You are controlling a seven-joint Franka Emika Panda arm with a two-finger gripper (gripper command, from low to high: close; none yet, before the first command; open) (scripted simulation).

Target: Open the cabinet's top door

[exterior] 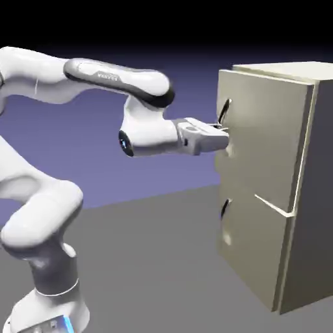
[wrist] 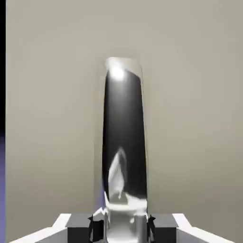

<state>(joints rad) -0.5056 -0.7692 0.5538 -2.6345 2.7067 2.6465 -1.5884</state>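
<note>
Gripping is the step in hand, folks: our pincer [exterior: 223,132] is clenched on the handle [wrist: 124,137] of the top door [exterior: 263,130], one grey fingertip on each side of that dark upright bar! The top door sits above the lower door [exterior: 250,244] on the cabinet [exterior: 315,195], over at the exterior view's right, and its handle runs along the edge nearest our arm [exterior: 153,130]. The panel looks slightly ajar from here, so the opening proper is mostly still to come. What does the next move call for? We'd say a steady pull, straight back from the panel first, then curving round as the door swings on what we take to be hinges along its far edge. Keep that clasp snug, because if we haul in too straight a line, the fingers could slide off the bar!
</note>
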